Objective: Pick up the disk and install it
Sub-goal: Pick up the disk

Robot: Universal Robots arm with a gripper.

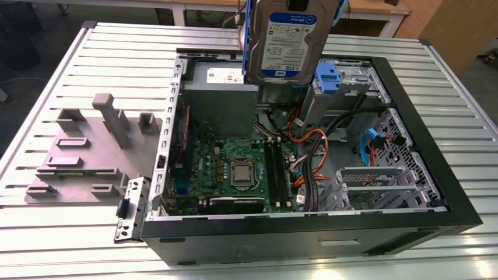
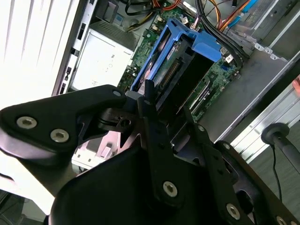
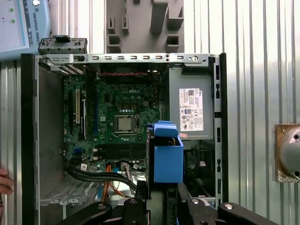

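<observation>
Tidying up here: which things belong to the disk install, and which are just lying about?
In the job: silver-grey metal hard drive in blue plastic carrier, black pincer shut on it, open black computer case.
Lying about: grey moulded fixture block, small metal bracket.

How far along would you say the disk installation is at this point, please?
Done: the disk has been picked up and is clear of the table. In hand: the hand is shut on the disk's blue frame and holds it upright over the open computer case. Left: the disk is not yet seated in any bay and hangs in the air above the case's inside.
</observation>
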